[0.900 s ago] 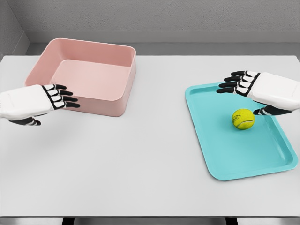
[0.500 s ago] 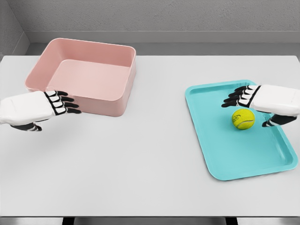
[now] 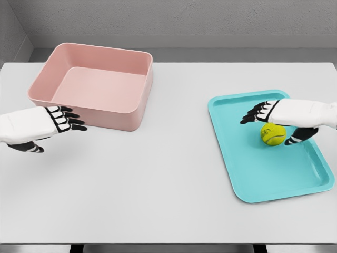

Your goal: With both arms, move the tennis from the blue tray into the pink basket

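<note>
A yellow-green tennis ball (image 3: 273, 135) lies on the blue tray (image 3: 263, 174) at the right of the table. My right hand (image 3: 274, 122) hovers right over the ball, fingers (image 3: 254, 115) stretched out past its left side and thumb on its right side, open and not closed around it. The pink basket (image 3: 97, 84) stands at the back left, with nothing inside. In front of its near wall my left hand (image 3: 59, 122) is held flat with fingers extended, open and holding nothing.
The grey table (image 3: 158, 179) reaches from edge to edge, with a grey wall behind it. Between basket and tray lies bare tabletop.
My right hand has dropped down and moved left over the ball, now partly covering its top. My left hand drifted slightly down and back to the left.
</note>
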Action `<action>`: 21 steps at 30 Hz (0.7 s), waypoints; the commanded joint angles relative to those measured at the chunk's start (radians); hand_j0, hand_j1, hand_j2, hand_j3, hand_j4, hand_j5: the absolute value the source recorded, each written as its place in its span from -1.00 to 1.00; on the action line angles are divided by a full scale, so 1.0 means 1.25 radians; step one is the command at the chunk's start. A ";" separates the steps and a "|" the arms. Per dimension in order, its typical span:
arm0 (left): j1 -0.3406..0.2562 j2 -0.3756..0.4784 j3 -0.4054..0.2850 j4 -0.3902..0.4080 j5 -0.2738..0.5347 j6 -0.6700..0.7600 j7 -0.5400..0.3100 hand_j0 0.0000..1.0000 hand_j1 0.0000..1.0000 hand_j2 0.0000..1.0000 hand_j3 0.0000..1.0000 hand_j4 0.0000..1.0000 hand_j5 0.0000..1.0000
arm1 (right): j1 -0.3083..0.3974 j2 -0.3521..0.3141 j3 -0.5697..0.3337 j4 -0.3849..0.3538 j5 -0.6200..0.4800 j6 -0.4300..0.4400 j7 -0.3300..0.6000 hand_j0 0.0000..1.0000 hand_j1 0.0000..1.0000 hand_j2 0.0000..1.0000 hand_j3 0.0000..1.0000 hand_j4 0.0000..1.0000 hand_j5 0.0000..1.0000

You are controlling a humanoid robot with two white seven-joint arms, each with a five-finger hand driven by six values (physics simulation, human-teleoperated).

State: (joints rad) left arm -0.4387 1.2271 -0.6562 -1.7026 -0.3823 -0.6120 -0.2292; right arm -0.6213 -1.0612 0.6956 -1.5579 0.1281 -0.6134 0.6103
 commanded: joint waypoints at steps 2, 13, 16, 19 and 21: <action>0.000 0.011 -0.010 0.004 0.027 0.001 0.001 1.00 1.00 1.00 1.00 1.00 1.00 | 0.000 0.032 0.017 0.058 0.024 0.002 0.000 1.00 1.00 1.00 1.00 1.00 1.00; 0.000 0.050 -0.041 0.011 0.133 0.001 0.007 1.00 1.00 1.00 1.00 1.00 1.00 | 0.000 0.072 0.031 0.157 0.048 0.002 0.000 1.00 1.00 1.00 1.00 1.00 1.00; 0.000 0.050 -0.046 0.012 0.130 0.001 0.005 1.00 1.00 1.00 1.00 1.00 1.00 | 0.000 0.088 0.031 0.176 0.056 0.002 0.000 1.00 1.00 1.00 1.00 1.00 1.00; 0.000 0.050 -0.046 0.013 0.127 0.001 0.005 1.00 1.00 1.00 1.00 1.00 1.00 | -0.005 0.091 0.030 0.202 0.061 0.002 0.000 1.00 1.00 1.00 1.00 1.00 1.00; 0.000 0.050 -0.046 0.013 0.125 0.001 0.004 1.00 1.00 1.00 1.00 1.00 1.00 | -0.006 0.099 0.030 0.213 0.061 0.002 0.000 1.00 1.00 1.00 1.00 1.00 1.00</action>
State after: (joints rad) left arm -0.4387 1.2880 -0.7129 -1.6866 -0.2320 -0.6120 -0.2237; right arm -0.6289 -0.9452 0.7341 -1.3082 0.2079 -0.6133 0.6112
